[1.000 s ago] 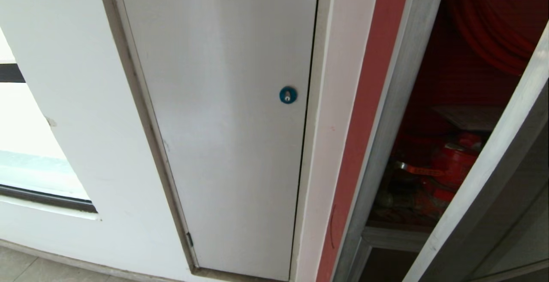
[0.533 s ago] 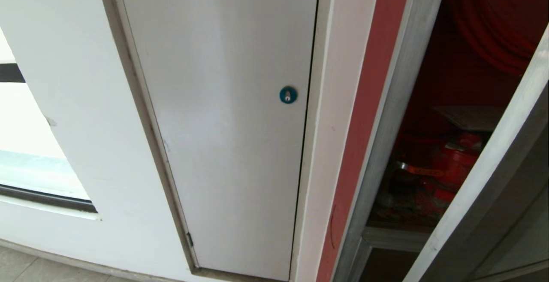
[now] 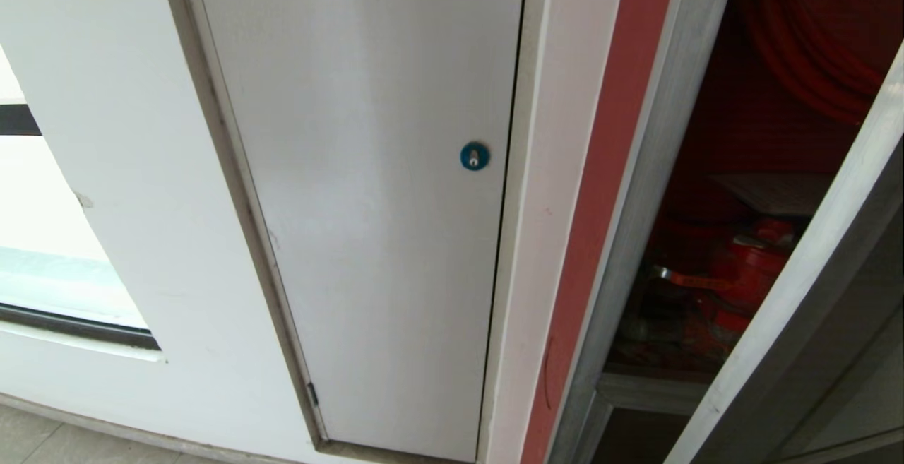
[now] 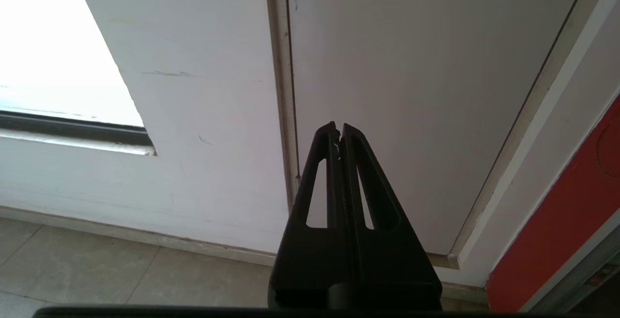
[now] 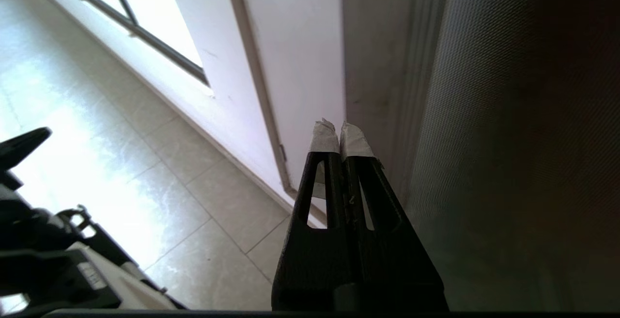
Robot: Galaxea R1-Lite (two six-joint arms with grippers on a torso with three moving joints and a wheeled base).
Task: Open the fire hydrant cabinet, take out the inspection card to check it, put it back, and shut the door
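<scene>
The fire hydrant cabinet (image 3: 635, 238) stands at the right in the head view, with a silver frame and a red interior. Its door (image 3: 812, 273) is swung partly open across the lower right. Inside I see a red hose coil (image 3: 819, 40), a red valve (image 3: 748, 266) and a flat pale sheet above the valve, the inspection card (image 3: 773, 192). Neither gripper shows in the head view. My right gripper (image 5: 340, 129) is shut and empty, its taped tips close beside the door's dark pane (image 5: 508, 139). My left gripper (image 4: 338, 128) is shut and empty, low before the white panel (image 4: 411, 90).
A plain white panel (image 3: 374, 203) with a round blue lock (image 3: 474, 157) fills the wall left of the cabinet. A window (image 3: 42, 238) lies further left. Tiled floor (image 5: 97, 114) runs along the wall, and part of my left arm shows above it.
</scene>
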